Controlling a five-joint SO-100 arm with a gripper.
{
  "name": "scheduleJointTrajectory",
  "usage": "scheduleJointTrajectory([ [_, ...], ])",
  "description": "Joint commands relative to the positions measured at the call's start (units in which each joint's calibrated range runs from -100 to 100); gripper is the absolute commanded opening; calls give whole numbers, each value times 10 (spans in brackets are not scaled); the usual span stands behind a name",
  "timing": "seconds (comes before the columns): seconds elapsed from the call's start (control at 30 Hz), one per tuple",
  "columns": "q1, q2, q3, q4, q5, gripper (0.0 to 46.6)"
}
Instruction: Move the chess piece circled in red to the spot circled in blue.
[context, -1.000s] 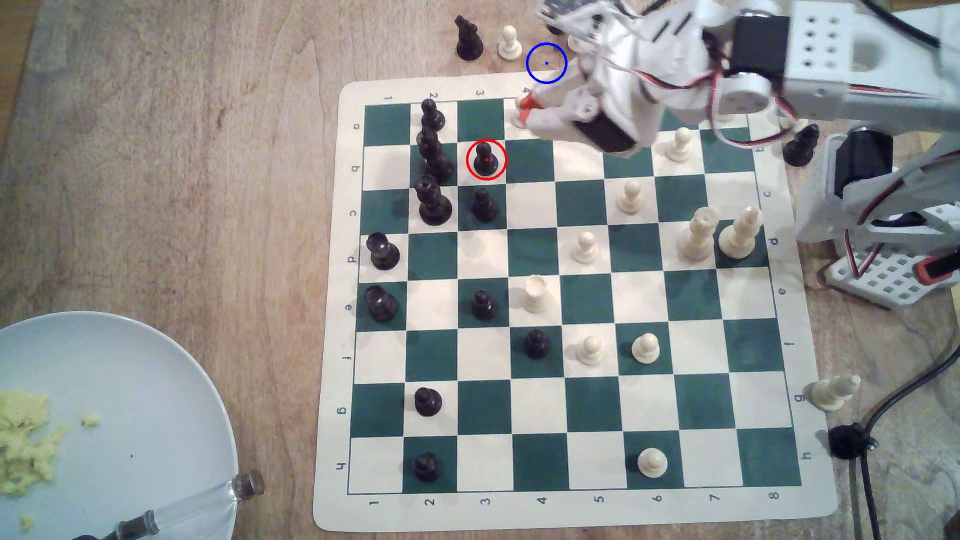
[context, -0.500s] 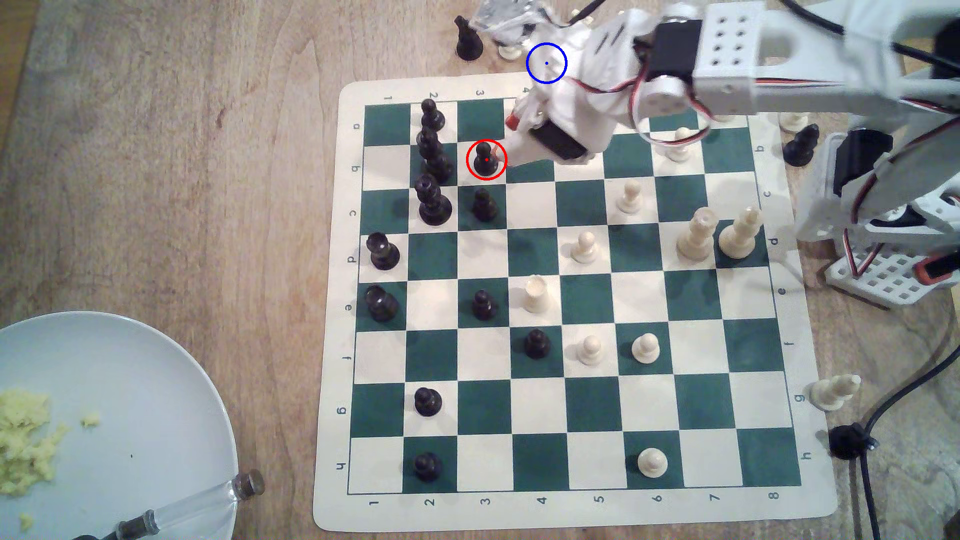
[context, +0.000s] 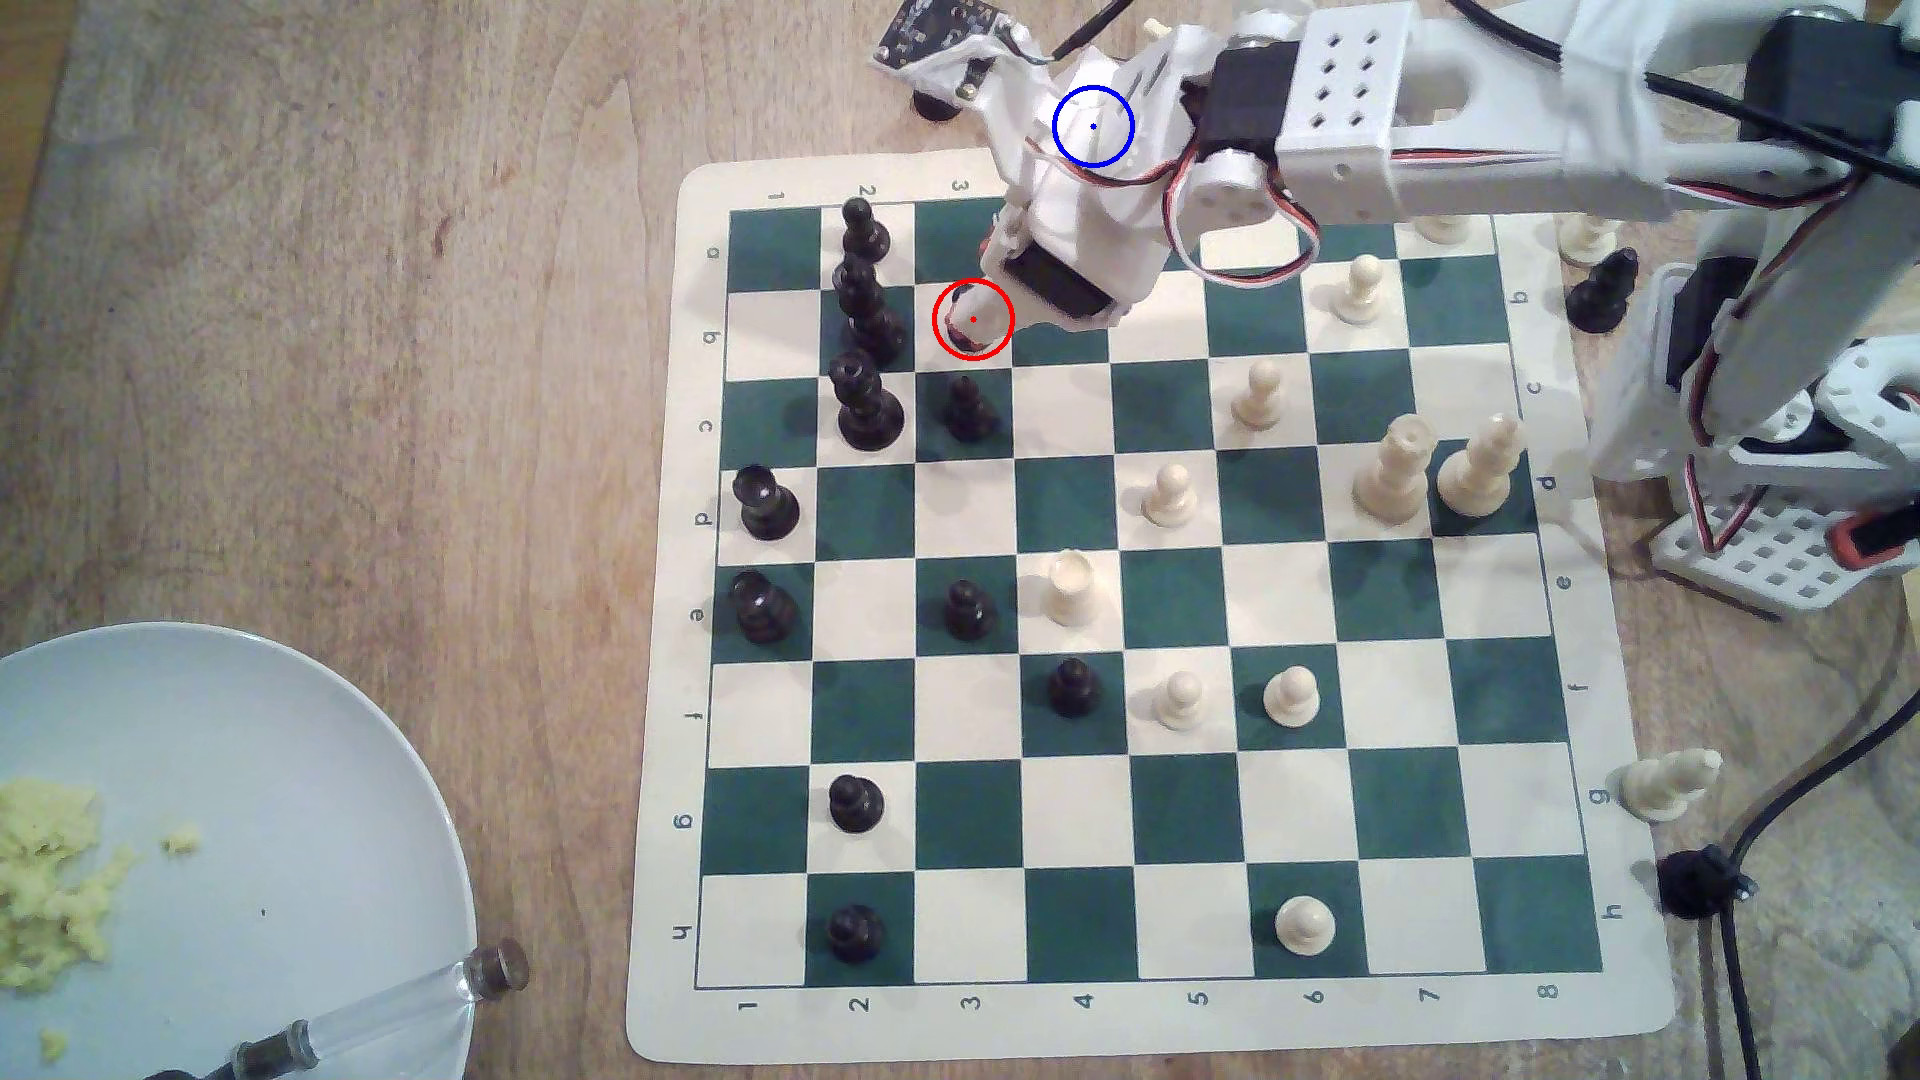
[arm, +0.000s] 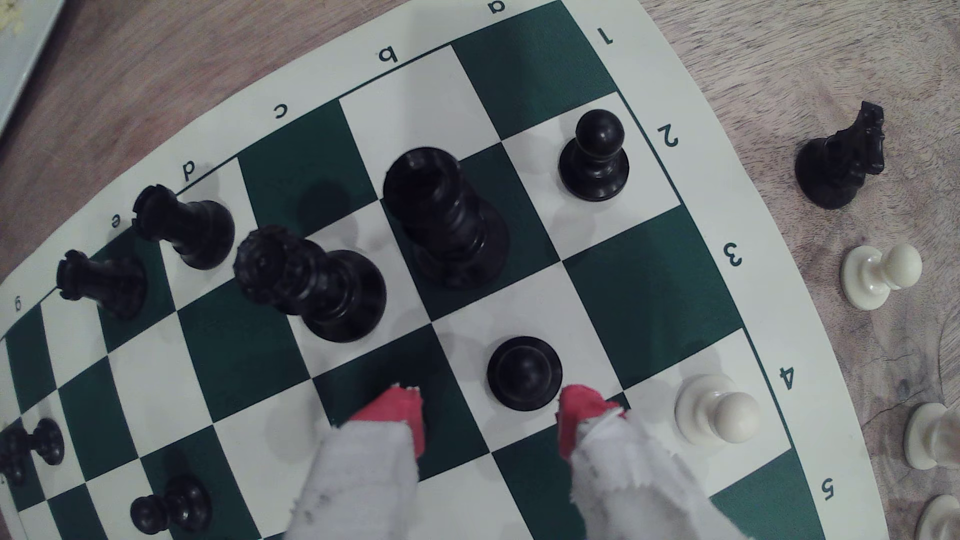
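The gripper (arm: 491, 410) stood open, holding nothing, its red tips flanking the pawn (arm: 524, 373); one tip nearly touched, so closing unevenly risked toppling it.

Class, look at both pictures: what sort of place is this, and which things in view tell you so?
Probably a home table used for hobby robotics: a wood-grain tabletop, a plate with leftover food beside a roll-up chess mat, and a small white arm with exposed wires.

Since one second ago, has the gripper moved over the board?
Yes. In the exterior view the gripper went toward the view's left and lower, from the board's edge near the 4 label to the black pawn inside the red ring.
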Motion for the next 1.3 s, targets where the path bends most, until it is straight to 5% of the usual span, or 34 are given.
scheduleJointTrajectory([
  [0.0, 6, 6, -42, -30, -1, 141],
  [1.27, 6, 73, -48, -77, 2, 141],
])
